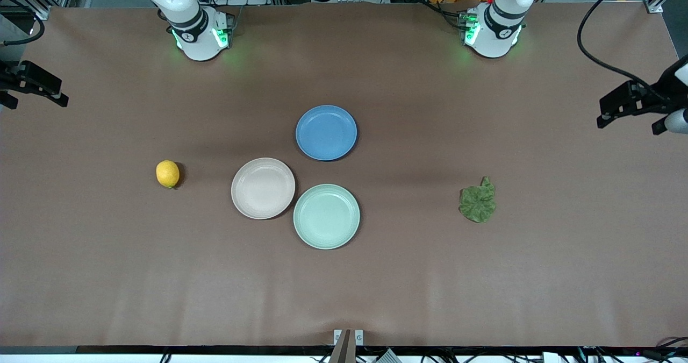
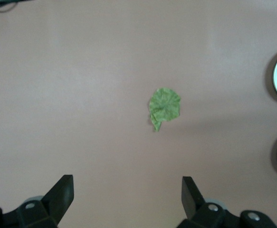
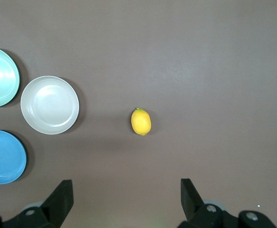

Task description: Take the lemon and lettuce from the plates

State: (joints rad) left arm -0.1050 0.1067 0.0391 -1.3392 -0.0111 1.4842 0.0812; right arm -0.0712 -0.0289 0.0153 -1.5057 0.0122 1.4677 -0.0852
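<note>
In the front view the lemon (image 1: 167,173) lies on the brown desk (image 1: 484,287) toward the right arm's end, and the lettuce (image 1: 478,201) lies on the desk toward the left arm's end. Neither sits on a plate. Between them, at the middle of the desk, are three bare plates: the beige-pink plate (image 1: 263,188) and the mint green plate (image 1: 326,216) touching or nearly so, and a blue plate (image 1: 326,132) farther from the camera. The left gripper (image 1: 626,105) hangs at the left arm's edge of the desk and the right gripper (image 1: 35,83) at the right arm's edge, both well apart from the plates.

In the left wrist view the left gripper (image 2: 128,192) is spread wide and holds nothing. The lettuce (image 2: 164,107) lies flat on the desk ahead of its fingertips, roughly centred between them, with plate rims off to one side.

In the right wrist view the right gripper (image 3: 126,194) is also spread wide and empty. The lemon (image 3: 141,121) lies on the desk ahead of it, centred between the fingers, apart from the beige-pink plate (image 3: 49,105).
</note>
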